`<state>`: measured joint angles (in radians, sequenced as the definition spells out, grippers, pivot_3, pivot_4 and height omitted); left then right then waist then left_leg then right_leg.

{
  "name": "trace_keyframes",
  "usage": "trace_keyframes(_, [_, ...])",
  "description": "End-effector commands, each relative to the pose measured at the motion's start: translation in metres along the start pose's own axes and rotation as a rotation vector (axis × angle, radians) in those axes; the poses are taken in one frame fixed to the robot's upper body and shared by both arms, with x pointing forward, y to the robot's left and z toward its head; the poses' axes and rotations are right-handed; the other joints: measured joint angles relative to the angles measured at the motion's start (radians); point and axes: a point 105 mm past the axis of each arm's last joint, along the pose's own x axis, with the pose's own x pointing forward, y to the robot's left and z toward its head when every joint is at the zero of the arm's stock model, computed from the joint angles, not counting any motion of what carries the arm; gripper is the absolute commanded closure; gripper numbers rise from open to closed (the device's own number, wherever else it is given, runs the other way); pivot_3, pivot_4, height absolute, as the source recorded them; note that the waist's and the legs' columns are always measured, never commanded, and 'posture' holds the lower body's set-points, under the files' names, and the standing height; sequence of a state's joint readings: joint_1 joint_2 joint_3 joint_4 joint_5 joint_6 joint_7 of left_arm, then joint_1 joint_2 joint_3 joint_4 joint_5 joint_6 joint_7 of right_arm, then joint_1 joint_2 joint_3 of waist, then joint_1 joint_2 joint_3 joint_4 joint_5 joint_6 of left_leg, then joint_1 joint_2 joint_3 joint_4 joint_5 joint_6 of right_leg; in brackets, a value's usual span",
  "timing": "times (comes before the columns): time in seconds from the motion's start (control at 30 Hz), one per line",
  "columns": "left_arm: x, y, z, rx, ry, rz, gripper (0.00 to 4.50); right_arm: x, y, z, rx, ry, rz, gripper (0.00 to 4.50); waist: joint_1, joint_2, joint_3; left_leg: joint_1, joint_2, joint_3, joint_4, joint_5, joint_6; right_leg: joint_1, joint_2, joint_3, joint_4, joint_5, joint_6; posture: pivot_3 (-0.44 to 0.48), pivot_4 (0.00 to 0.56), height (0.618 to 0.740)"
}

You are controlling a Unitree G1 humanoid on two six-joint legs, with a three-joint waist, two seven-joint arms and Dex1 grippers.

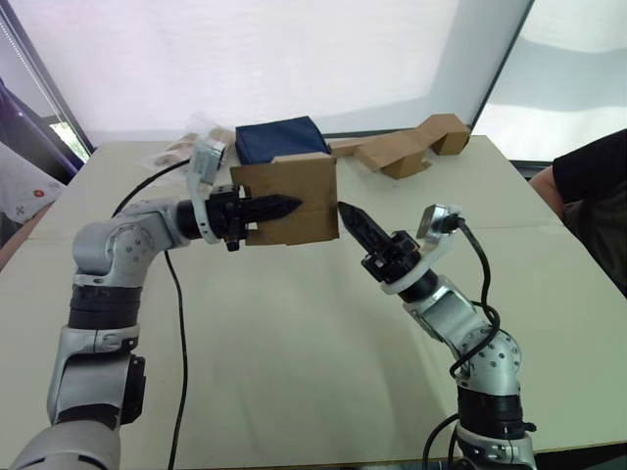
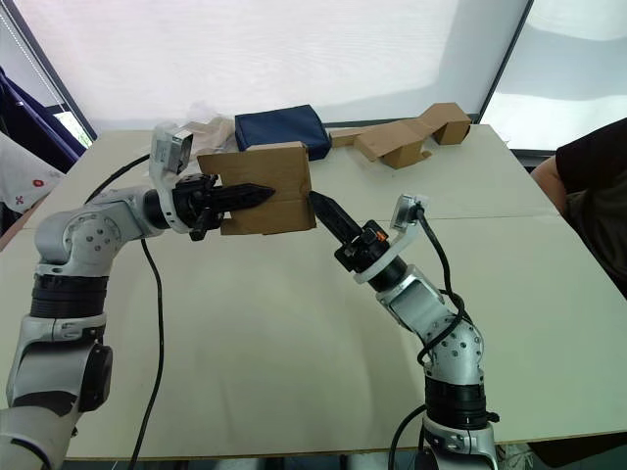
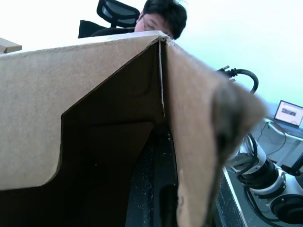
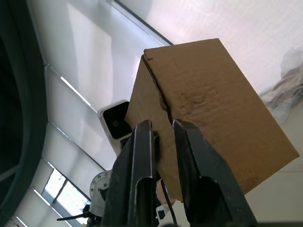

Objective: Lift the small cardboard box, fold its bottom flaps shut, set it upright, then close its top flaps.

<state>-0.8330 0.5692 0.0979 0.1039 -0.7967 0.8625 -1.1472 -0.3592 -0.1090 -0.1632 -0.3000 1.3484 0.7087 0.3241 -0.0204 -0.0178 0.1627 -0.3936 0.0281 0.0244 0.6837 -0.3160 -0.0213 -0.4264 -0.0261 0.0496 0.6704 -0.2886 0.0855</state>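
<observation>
Small cardboard box [image 3: 94, 90]: brown, open interior facing the camera, one black finger [image 3: 151, 189] inside. Behind: person's head [image 3: 163, 16], office chair [image 3: 116, 12], laptop [image 3: 289, 113].

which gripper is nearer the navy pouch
Left. The left gripper holds the small cardboard box right in front of the navy pouch; the right gripper sits farther toward the robot.

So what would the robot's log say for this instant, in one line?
small cardboard box: lifted off table | left gripper: gripping box | right gripper: tips at box's right edge
</observation>
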Motion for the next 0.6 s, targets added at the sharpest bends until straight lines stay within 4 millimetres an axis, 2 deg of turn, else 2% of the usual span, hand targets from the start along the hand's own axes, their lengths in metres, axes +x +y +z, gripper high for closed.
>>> trace_keyframes(0.03, [-0.003, -0.004, 0.01, 0.04, -0.035, -0.004, 4.5, 0.0, 0.01, 0.01, -0.02, -0.035, 0.041, 4.49, 0.0, 0.0, 0.0, 0.0, 0.0, 0.0, 0.0, 0.0, 0.0, 0.0, 0.0, 0.0, 0.0, 0.0, 0.0, 0.0, 0.15, 0.74])
trace_keyframes(0.2, [-0.003, -0.004, 0.01, 0.04, -0.034, -0.002, 4.5, 0.0, 0.01, 0.015, -0.031, -0.043, 0.038, 4.49, 0.0, 0.0, 0.0, 0.0, 0.0, 0.0, 0.0, 0.0, 0.0, 0.0, 0.0, 0.0, 0.0, 0.0, 0.0, 0.0, 0.15, 0.74])
trace_keyframes(0.33, [-0.003, -0.004, 0.01, 0.038, -0.035, -0.005, 4.5, 0.003, -0.003, 0.016, -0.078, -0.035, -0.026, 4.49, 0.0, 0.0, 0.0, 0.0, 0.0, 0.0, 0.0, 0.0, 0.0, 0.0, 0.0, 0.0, 0.0, 0.0, 0.0, 0.0, 0.15, 0.74])
trace_keyframes(0.4, [-0.002, -0.004, 0.01, 0.037, -0.036, -0.007, 4.5, 0.007, -0.009, 0.008, -0.108, 0.007, -0.051, 4.49, -0.001, 0.0, 0.0, 0.0, 0.0, 0.0, 0.0, 0.0, 0.0, 0.0, 0.0, 0.0, 0.0, 0.0, 0.0, 0.0, 0.15, 0.74])
trace_keyframes(0.6, [-0.001, -0.004, 0.009, 0.032, -0.035, -0.01, 4.5, 0.016, -0.004, -0.009, -0.124, 0.089, -0.01, 4.49, 0.0, 0.0, 0.0, 0.0, 0.0, 0.0, 0.0, 0.0, 0.0, 0.0, 0.0, 0.0, 0.0, 0.0, 0.0, 0.0, 0.15, 0.74])
